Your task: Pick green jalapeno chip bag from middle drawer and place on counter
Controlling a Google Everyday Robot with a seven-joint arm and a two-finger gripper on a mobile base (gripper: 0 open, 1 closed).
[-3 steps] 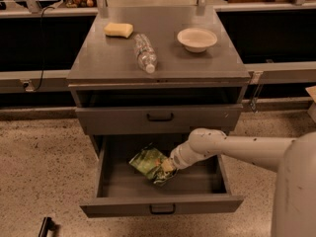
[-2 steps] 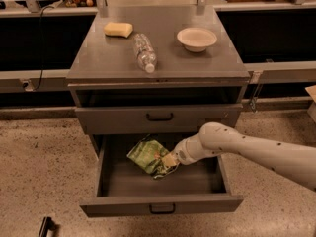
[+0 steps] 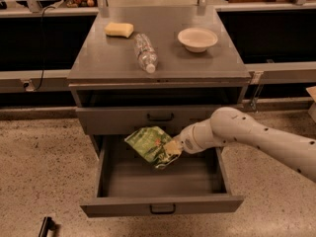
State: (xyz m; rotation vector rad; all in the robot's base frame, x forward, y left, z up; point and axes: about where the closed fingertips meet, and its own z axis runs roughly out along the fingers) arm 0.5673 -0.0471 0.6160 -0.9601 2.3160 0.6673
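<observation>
The green jalapeno chip bag is a crinkled shiny green foil bag. It hangs tilted above the floor of the open middle drawer, near the closed drawer front above. My gripper comes in from the right on a white arm and is shut on the bag's right edge. The grey counter is the cabinet's top.
On the counter lie a yellow sponge, a clear plastic bottle on its side and a white bowl. A closed drawer front sits above the open one. A speckled floor surrounds the cabinet.
The gripper has lifted the bag up off the drawer floor, towards the drawer front above. The arm has risen with it.
</observation>
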